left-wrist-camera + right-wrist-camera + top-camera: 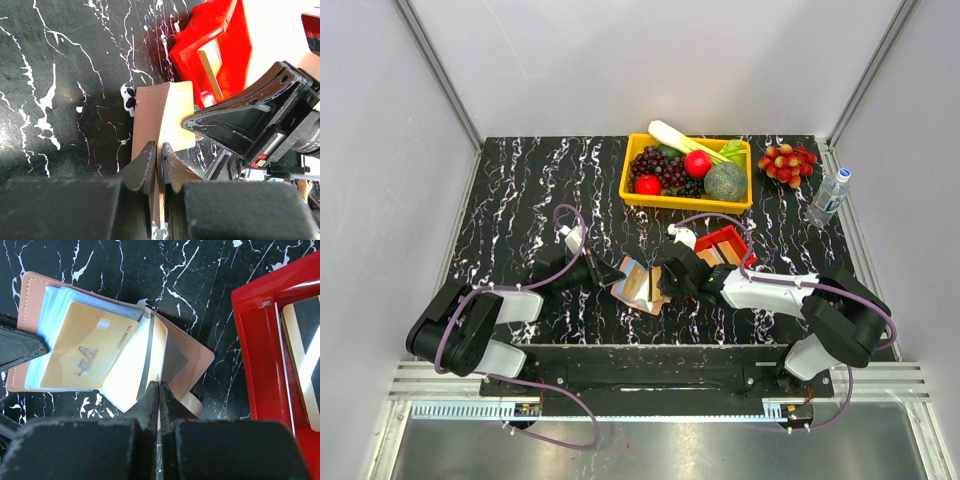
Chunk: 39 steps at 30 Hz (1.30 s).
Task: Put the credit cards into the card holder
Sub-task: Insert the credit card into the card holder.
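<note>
Clamped shut, the right gripper (158, 399) held a gold credit card (127, 382) at the card holder (200, 356), midway along the tabletop's near edge; a square slide seemed best, the left gripper (157, 160) pinching its cover.

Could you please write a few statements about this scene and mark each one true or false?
1. The card holder is open. True.
2. The right gripper is shut on a credit card at the holder. True.
3. The left gripper hangs open, away from the holder. False: it is shut on the holder's edge.
4. The red tray is empty. False: a tan card lies in it.
5. The water bottle sits in the yellow bin. False: it stands on the table, to the right of the bin.
</note>
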### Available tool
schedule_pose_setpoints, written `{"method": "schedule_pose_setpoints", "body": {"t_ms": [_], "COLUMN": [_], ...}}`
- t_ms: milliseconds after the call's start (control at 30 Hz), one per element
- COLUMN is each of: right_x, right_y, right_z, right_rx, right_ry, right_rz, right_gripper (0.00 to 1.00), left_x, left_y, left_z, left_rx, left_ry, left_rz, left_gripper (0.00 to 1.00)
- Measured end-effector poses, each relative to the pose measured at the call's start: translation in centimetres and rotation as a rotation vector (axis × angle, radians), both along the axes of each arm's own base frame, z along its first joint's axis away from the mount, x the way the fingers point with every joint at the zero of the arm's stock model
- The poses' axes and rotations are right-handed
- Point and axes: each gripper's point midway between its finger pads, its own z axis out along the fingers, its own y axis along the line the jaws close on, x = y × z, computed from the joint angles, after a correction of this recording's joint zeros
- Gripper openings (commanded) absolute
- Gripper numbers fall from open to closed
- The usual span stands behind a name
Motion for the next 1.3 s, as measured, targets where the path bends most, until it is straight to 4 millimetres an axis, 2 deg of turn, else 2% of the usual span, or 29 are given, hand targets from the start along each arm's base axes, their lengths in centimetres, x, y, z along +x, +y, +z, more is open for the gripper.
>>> {"method": "schedule_pose_setpoints", "body": {"t_ms": [100,300,433,800,933,1100,1200,1300], "right_x": [0.0,0.0,0.0,-0.2,-0.3,-0.2,-0.3,-0.6], "right_y": [0.0,0.0,0.0,-0.4,-1.7,-3.4,-3.4,-2.3], "right_z": [0.0,0.0,0.0,0.1,1.9,6.4,9.0,10.3], "right_rx": [0.000,-0.002,-0.004,-0.017,-0.032,-0.003,0.061,0.132], "right_ry": [0.000,-0.001,-0.002,0.006,-0.026,-0.115,-0.158,-0.153], "right_rz": [0.001,0.002,0.005,0.003,-0.020,-0.055,-0.052,-0.033], "right_gripper": [0.00,0.00,0.00,0.00,0.00,0.00,0.00,0.00], "left_x": [-0.1,-0.5,-0.7,-0.1,0.1,-0.3,-0.6,-0.8], "left_y": [-0.1,-0.5,-0.8,-0.6,0.4,1.6,2.0,2.3], "left_z": [0.0,0.4,0.7,-0.3,-1.6,-2.2,-1.8,-1.2], "left_rx": [-0.007,-0.030,-0.032,0.048,0.122,0.173,0.177,0.178], "left_ry": [-0.003,-0.012,-0.019,0.002,0.044,0.072,0.064,0.054], "left_rz": [-0.011,-0.054,-0.087,-0.077,-0.015,0.044,0.066,0.091], "left_gripper": [0.00,0.06,0.00,0.00,0.00,0.00,0.00,0.00]}}
